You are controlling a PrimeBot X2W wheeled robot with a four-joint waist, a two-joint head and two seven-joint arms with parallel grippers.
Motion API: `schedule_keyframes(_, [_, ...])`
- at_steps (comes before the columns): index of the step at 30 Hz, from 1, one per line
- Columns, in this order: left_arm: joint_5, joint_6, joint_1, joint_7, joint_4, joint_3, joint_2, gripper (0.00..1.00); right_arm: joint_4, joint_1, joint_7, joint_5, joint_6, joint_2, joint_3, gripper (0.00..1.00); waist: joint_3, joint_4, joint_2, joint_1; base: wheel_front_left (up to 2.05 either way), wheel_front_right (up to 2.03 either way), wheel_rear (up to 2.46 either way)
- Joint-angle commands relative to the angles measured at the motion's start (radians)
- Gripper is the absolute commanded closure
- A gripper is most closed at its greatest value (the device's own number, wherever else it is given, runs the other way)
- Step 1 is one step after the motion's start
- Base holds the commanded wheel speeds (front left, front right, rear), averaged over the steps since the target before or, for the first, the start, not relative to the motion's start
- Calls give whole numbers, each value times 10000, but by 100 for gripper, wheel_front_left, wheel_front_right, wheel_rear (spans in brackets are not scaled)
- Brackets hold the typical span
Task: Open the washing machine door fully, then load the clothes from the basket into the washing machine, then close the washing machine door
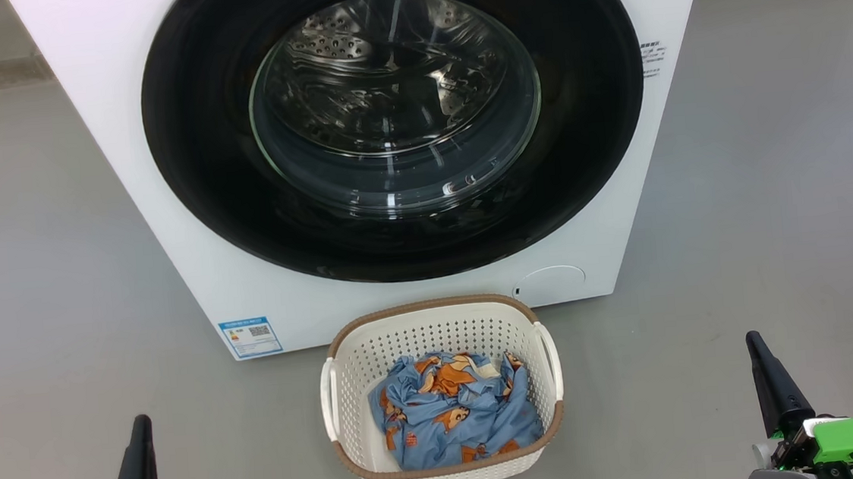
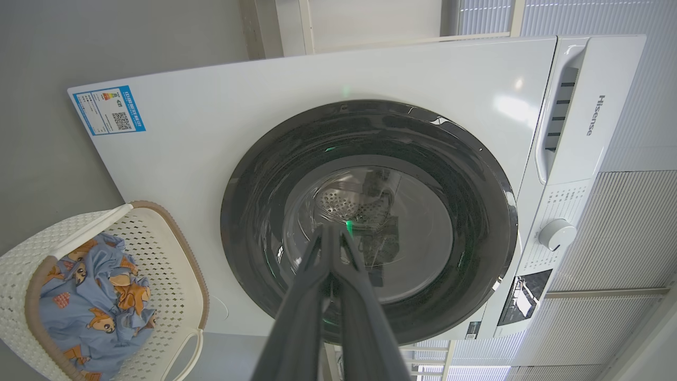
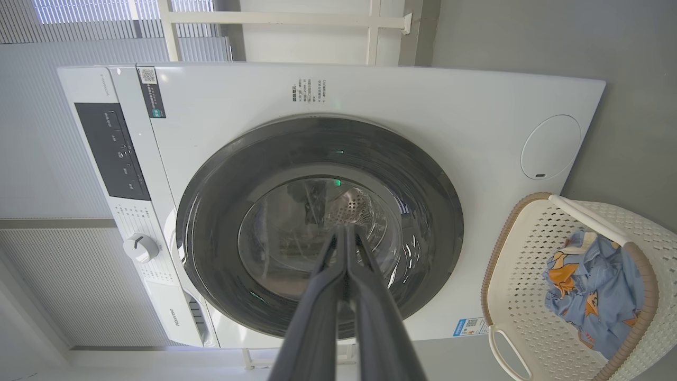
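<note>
1. On grey floor (image 1: 32,263), mid head view: washing machine (image 1: 167,237), white front-loader, front facing the robot.
2. Its door (image 1: 591,105) is shut, w/ the glossy black rim flat against the white front. A clear glass bowl (image 1: 394,120) sits at the centre, and the perforated steel drum (image 1: 335,45) is visible thru it.
3. Blue energy label (image 1: 250,337) sits at the front's lower-left corner. The round cap (image 1: 552,283) is at lower right, just above the basket's far right corner.
4. The basket (image 1: 434,334) stands upright on the floor right in front of the machine, below the door and approx centred. Can't tell if it touches the front panel.
5. The clothes (image 1: 455,412), light blue w/ orange-brown animal print, lie crumpled in the basket bottom, well below the brown rim.
6. Lower left of head view: left gripper (image 1: 140,426), tip pointing up toward the machine, well apart from the basket. In the left wrist view its fingers (image 2: 309,296) press together at the tips, so the jaws are fully closed w/ nothing in them.
7. Lower right of head view: right gripper (image 1: 756,343), also well apart from the basket. In the right wrist view its fingers (image 3: 317,307) meet at the tips, so the jaws are fully closed and hold nothing.
8. Both wrist views look along the closed fingers at the door glass. The white dial (image 2: 555,234) is on the control strip beside the door.
</note>
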Motion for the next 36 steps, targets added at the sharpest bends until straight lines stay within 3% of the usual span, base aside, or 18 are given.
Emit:
schedule_keyframes(1, [46,-33,-392,34,-245,340,167,100,-268,-414,86,-50,-11,-44,235,100,0,0,0,0,0,0,0])
schedule_keyframes(18, [47,-33,-393,36,-245,342,165,100,-268,-414,87,-50,-11,-44,235,100,0,0,0,0,0,0,0])
schedule_keyframes(19, [0,0,0,-1,0,2,0,0,0,0,-1,-1,0,2,-2,0,0,0,0,0,0,0,0])
schedule_keyframes(27, [-2,-1,293,-71,416,-98,-159,0,463,285,-96,-35,0,134,32,0,30,0,0,3,0,0,0])
schedule_keyframes(30, [-1,-2,295,-149,398,-137,-151,0,440,289,-184,-80,-1,129,64,0,6,1,0,21,0,0,0])
schedule_keyframes(36, [32,-3,337,-320,339,-221,-135,0,365,332,-360,-218,-1,121,129,0,15,-1,0,2,0,0,0])
